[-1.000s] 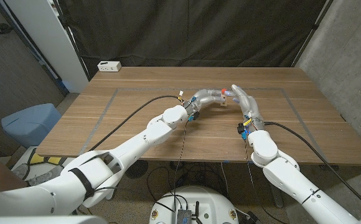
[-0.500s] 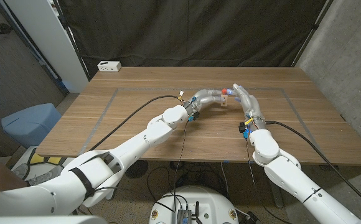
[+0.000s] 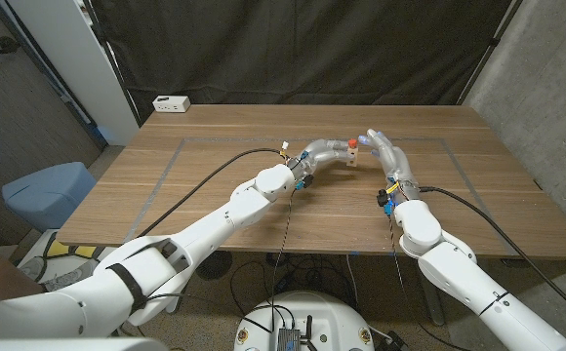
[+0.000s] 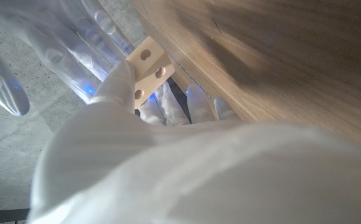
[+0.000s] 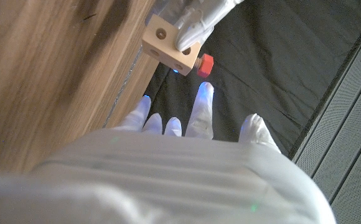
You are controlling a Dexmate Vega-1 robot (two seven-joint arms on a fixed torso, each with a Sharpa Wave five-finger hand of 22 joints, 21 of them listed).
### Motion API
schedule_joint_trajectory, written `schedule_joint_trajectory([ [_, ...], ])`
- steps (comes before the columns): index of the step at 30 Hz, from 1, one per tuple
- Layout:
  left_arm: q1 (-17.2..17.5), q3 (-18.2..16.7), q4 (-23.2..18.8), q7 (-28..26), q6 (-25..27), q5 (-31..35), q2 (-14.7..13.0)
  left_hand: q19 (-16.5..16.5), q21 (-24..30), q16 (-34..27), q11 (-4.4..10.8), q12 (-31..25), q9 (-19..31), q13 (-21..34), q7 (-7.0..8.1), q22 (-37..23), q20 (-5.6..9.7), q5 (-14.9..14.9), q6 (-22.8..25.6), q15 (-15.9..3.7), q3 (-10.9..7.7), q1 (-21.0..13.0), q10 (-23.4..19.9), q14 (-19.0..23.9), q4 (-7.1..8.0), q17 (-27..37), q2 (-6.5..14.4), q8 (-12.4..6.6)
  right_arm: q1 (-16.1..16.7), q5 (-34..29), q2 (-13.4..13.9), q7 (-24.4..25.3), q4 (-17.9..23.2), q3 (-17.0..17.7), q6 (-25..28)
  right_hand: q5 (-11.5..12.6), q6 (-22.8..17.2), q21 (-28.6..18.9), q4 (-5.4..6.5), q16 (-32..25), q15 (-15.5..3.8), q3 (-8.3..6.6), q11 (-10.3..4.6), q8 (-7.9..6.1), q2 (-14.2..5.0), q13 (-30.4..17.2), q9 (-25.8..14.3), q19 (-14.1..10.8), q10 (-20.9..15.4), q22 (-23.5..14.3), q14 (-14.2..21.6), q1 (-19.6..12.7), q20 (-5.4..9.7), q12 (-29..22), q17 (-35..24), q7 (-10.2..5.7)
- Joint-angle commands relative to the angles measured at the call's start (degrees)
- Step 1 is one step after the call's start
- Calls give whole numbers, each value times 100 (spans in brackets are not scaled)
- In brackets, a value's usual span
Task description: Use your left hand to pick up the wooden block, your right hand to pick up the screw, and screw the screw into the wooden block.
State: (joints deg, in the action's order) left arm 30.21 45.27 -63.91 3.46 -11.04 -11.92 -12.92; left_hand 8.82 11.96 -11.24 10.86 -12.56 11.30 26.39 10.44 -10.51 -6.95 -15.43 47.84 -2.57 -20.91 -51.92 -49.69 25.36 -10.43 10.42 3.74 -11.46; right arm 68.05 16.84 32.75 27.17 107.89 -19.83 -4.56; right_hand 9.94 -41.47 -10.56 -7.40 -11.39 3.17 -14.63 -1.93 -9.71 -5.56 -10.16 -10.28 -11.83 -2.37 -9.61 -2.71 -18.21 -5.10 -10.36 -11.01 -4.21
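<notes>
My left hand [image 3: 320,153] holds the small wooden block [image 3: 347,160] above the table's middle. In the left wrist view the block [image 4: 148,68] shows three holes, gripped by my left hand [image 4: 115,93]. A red-headed screw [image 3: 351,144] sticks out of the block. In the right wrist view the screw [image 5: 205,64] juts from the block [image 5: 167,42] toward my right hand [image 5: 187,127], whose fingers [image 5: 203,102] are spread a short gap from the screw head. My right hand [image 3: 383,154] stands just right of the block, holding nothing.
A white power strip [image 3: 171,103] lies at the table's back left corner. A blue seat [image 3: 47,190] stands off the table's left side. A faint taped rectangle [image 3: 181,142] marks the wooden table [image 3: 478,195]. Black cables trail from both wrists.
My right hand has shifted slightly to the right, away from the screw head. The left hand and block have stayed in place.
</notes>
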Motion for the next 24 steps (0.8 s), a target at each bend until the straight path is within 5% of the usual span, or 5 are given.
schedule_joint_trajectory([
  [1, 62, 15, -168, -11, 74, 27, -63, 10, 39, -19, 103, -90, 10, 227, -220, -34, -3, -43, 359, -164, -134, -13, -157, 39, 140, 6, 79, -29, -36, 165, 165, -274, 28, 41, 78, 2, 241, 33, 20, 53, 50, 49, 15, 28, 11, -10, -13, 111, 166, -12, -147, 115, -15, 47, -25, -27],
  [13, 96, 15, -251, -35, 109, 41, -95, 9, 38, -18, 99, -90, 10, 226, -225, -34, -6, -42, 354, -164, -130, -11, -160, 35, 142, 7, 78, -27, -120, 357, 311, -567, -19, 26, 120, 19, 828, 49, 114, 78, 163, 134, 86, 19, 24, -12, -11, 426, 631, -14, -511, 345, -40, 60, -51, -22],
  [24, 110, 14, -274, -53, 131, 43, -99, 11, 39, -17, 90, -89, 10, 225, -220, -34, -3, -42, 361, -162, -130, -4, -159, 36, 146, 7, 79, -29, -207, 430, 395, -668, -29, -15, 226, 25, 969, 52, 187, 80, 216, 173, 121, -2, 5, -12, -9, 565, 791, -15, -677, 484, -68, 54, -72, 4],
])
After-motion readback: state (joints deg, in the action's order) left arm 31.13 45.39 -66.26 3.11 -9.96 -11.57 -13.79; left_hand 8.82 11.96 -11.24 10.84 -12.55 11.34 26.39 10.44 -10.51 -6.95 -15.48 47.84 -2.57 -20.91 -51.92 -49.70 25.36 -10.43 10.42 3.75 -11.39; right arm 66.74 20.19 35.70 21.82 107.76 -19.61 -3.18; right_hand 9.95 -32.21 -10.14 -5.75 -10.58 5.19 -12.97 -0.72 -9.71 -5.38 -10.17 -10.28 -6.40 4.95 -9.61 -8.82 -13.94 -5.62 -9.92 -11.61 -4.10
